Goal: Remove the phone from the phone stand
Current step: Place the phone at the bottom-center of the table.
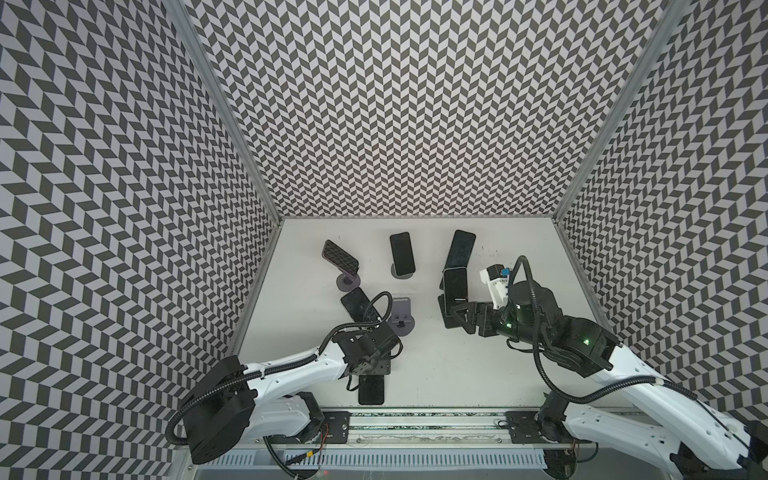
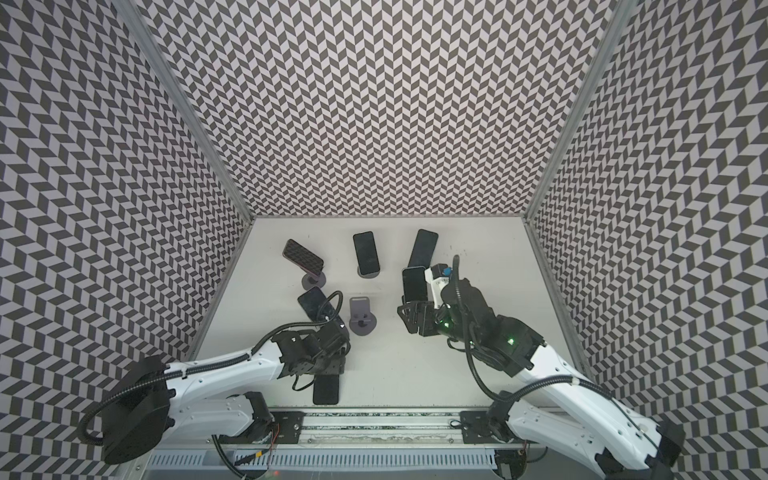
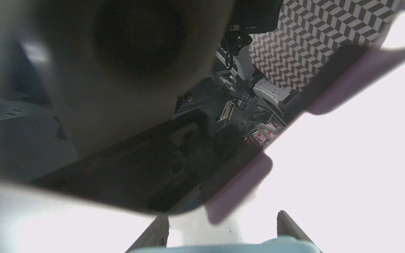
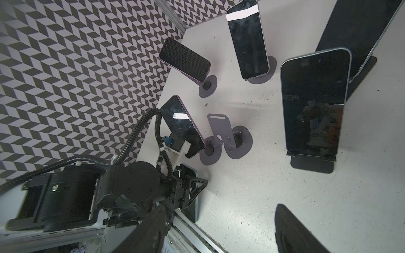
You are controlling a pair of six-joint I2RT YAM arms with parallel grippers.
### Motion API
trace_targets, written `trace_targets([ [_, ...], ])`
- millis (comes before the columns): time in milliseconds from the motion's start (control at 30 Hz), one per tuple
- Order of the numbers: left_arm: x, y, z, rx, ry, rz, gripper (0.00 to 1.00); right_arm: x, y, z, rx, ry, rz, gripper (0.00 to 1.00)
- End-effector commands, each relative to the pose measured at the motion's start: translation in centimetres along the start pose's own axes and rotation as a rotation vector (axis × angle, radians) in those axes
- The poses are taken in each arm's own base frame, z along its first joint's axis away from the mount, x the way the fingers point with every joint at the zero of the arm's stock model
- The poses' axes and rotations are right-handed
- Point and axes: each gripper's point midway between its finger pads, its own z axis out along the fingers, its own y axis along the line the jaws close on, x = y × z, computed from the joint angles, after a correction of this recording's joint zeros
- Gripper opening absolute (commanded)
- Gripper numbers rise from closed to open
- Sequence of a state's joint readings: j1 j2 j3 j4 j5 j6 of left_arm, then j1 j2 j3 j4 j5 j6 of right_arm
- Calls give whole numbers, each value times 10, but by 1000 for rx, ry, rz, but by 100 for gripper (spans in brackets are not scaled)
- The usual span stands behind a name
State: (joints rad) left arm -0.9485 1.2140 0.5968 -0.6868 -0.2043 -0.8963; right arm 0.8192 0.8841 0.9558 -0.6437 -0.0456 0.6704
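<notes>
Several dark phones lean on stands on the white table. Closest to my right gripper (image 1: pixel 452 318) (image 4: pixel 219 219) is a phone (image 1: pixel 455 286) (image 4: pixel 313 103) on a black stand (image 4: pixel 311 164). That gripper is open just in front of it, with only bare table between its fingers. One purple stand (image 1: pixel 402 318) (image 4: pixel 219 129) is empty. Near the front edge a phone with a pale blue rim (image 1: pixel 371 390) (image 4: pixel 194 211) lies flat. My left gripper (image 1: pixel 368 370) (image 3: pixel 222 214) hangs over its far end. The left jaws stand apart, with table showing between the fingertips.
A phone in a purple case (image 1: pixel 356 303) leans on its stand right behind my left wrist and fills the left wrist view. Three more phones on stands (image 1: pixel 340 257) (image 1: pixel 402 253) (image 1: pixel 459 249) line the back. Patterned walls close three sides; a rail (image 1: pixel 415 419) runs along the front.
</notes>
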Motion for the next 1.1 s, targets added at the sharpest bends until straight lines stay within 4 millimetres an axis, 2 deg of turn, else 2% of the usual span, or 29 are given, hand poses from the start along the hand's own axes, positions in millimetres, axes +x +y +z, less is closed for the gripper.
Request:
trace_targets([
  [0, -8, 3, 2, -19, -44, -27, 64, -8, 3, -6, -19, -43, 0, 76],
  [200, -8, 3, 5, -24, -43, -28, 66, -7, 1, -10, -18, -46, 11, 76],
  [500, -8, 4, 8, -32, -46, -37, 74, -9, 3, -11, -16, -48, -2, 76],
  [1067, -4, 11, 12, -46, -40, -50, 79, -11, 6, -6, -21, -46, -7, 77],
])
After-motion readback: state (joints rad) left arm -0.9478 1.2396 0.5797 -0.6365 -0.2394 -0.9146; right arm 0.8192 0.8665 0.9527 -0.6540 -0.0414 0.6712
